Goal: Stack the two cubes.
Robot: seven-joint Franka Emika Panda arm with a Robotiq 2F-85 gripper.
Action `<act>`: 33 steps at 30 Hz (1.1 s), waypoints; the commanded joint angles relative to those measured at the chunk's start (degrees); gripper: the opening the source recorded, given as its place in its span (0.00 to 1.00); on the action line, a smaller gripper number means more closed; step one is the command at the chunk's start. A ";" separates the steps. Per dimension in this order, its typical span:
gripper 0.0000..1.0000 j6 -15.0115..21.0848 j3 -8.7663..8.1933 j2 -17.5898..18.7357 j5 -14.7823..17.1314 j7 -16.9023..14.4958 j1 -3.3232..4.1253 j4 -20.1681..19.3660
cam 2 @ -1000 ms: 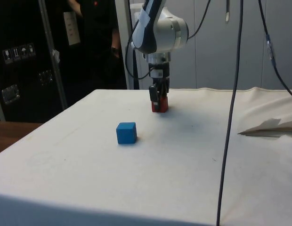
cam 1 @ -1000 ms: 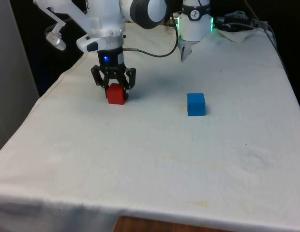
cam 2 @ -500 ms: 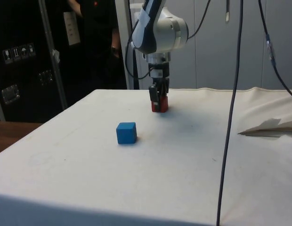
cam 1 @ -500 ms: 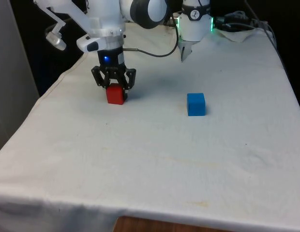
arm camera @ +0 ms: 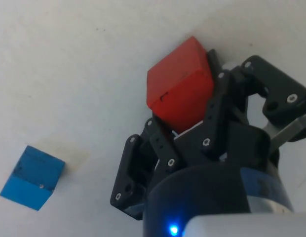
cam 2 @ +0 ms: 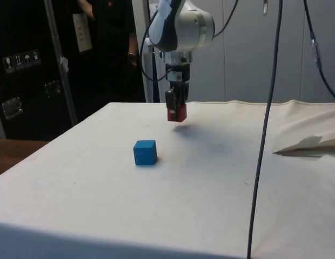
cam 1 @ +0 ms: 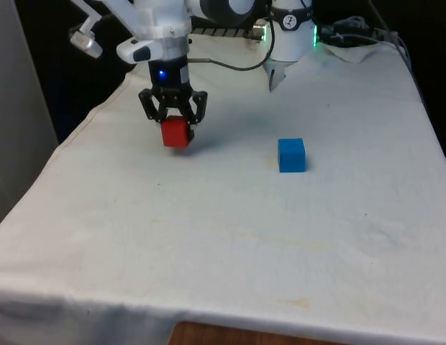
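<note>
White cloth (cam 1: 208,237) covers the whole table, and above its far part, toward the front view's left, I hold my gripper (cam 1: 173,126) with the arm reaching down to it from above. My two black fingers (arm camera: 158,143) pinch the red cube (cam 1: 175,132) between them, one on each of two opposite faces, so the cube sits clamped at my fingertips with the fingers reaching down most of its height. In the side view the red cube (cam 2: 176,113) hangs clear of the cloth, with a soft shadow lying on the fabric beneath and a little beside it; nothing touches it except my fingers. From the wrist the red cube (arm camera: 180,91) looks slightly turned in my grip, one corner pointing away from my palm. Further toward the front view's right, well apart from me, the blue cube (cam 1: 291,155) rests flat on the cloth, upright and alone. In the side view the blue cube (cam 2: 145,152) sits nearer that camera than my gripper (cam 2: 176,110) and lower, with bare cloth between us. The wrist shows the blue cube (arm camera: 32,177) off to one side, not under what I carry.
</note>
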 commanded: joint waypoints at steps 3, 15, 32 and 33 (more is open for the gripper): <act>0.01 0.06 -0.63 -1.26 -0.97 1.03 1.26 -0.52; 0.01 -0.23 -0.74 -3.95 -5.90 4.47 2.12 -0.74; 0.01 -0.69 0.06 -6.07 -17.48 14.21 3.38 -0.23; 0.01 -0.74 0.11 -6.13 -18.05 14.67 3.44 -0.17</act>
